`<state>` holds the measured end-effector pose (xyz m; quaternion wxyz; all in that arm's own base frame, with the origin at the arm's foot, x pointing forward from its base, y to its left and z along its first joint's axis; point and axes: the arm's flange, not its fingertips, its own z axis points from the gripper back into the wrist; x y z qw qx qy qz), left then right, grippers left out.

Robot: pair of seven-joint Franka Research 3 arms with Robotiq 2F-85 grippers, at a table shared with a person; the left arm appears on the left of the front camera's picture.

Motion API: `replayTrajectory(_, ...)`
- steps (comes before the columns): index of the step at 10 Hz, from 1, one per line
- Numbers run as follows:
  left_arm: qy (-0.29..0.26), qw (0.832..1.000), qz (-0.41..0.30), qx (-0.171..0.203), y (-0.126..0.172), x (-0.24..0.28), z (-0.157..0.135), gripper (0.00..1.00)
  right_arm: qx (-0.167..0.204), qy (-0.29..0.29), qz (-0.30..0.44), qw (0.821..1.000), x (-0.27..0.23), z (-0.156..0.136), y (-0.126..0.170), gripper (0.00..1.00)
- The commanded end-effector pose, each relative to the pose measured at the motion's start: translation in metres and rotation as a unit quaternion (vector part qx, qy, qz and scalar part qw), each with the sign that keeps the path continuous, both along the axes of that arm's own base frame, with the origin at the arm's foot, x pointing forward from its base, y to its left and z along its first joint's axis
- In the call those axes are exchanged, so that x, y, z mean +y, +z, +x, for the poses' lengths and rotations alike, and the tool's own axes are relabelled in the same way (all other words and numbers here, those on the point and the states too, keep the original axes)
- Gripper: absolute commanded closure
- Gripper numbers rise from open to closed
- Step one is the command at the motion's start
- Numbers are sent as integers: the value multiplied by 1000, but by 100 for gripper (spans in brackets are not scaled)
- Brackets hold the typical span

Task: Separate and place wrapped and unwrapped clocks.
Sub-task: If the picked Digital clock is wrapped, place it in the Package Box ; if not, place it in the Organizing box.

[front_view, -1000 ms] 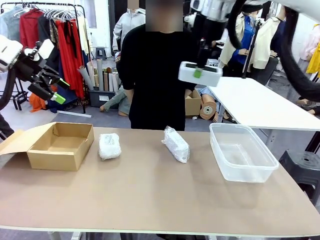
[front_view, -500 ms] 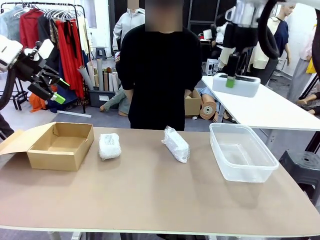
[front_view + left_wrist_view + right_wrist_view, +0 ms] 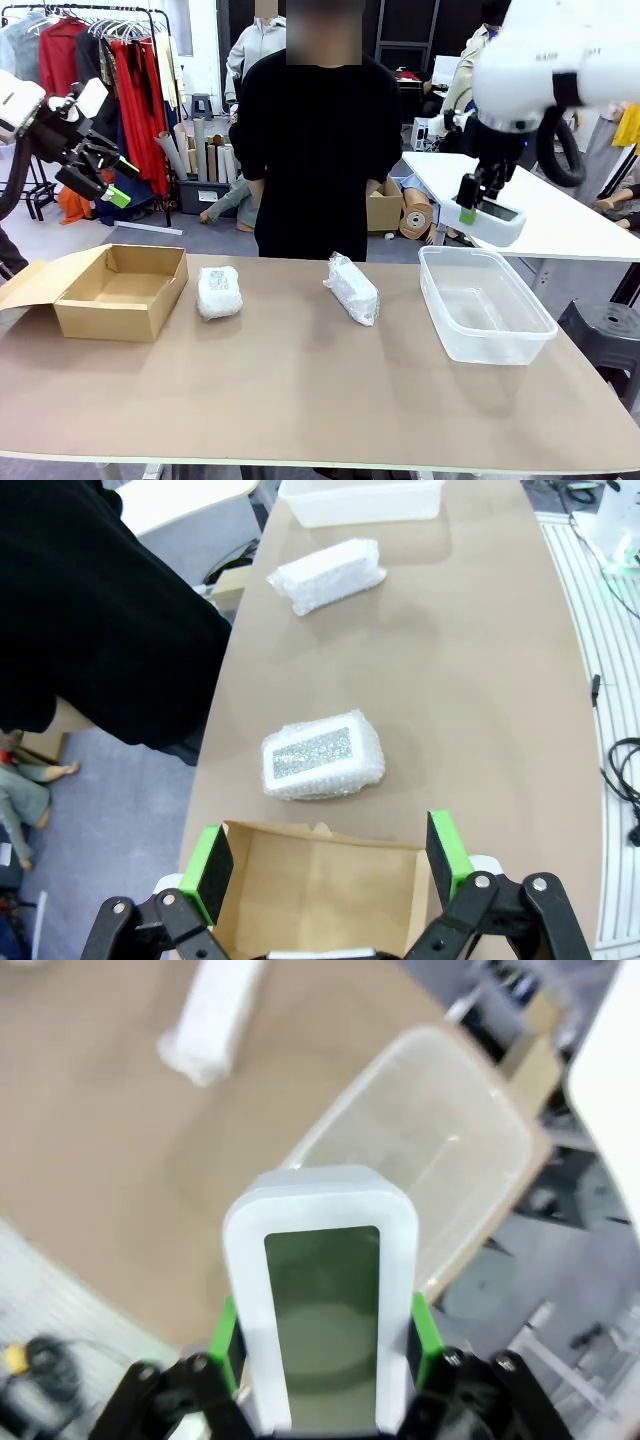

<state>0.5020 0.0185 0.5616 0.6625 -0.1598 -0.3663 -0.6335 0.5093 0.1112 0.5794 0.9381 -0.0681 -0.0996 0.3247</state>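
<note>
Bare clock sits clamped between the pads of the right gripper at the right of the front view, in the air above the far end of the clear tub. The right wrist view gives its grey screen face-on, lower end cut off at the frame's bottom edge. The two wrapped clocks lie at table centre, well apart, one just beside the cardboard box, their contents blurred by wrap in the left wrist view, while the left gripper hangs upper left, jaws wide.
</note>
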Motion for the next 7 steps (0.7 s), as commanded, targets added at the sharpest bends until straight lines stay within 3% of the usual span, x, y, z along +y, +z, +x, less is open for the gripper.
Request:
replayTrajectory(1, 0, 1000, -2, -1, 1, 0, 0, 0, -37, -46, -34, 998, -15, -15, -26, 100)
replayTrajectory(3, 0, 1000, -2, -1, 1, 0, 0, 0, -26, -83, -53, 995, -28, -17, -51, 100)
replayTrajectory(5, 0, 1000, -2, -1, 1, 0, 0, 0, -21, -109, -27, 993, -34, -16, -58, 100)
replayTrajectory(6, 0, 1000, -2, -1, 1, 0, 0, 0, -11, -67, -43, 997, -32, -12, -58, 100)
replayTrajectory(7, 0, 1000, -2, -1, 1, 0, 0, 0, -11, -67, -43, 997, -32, -12, -58, 100)
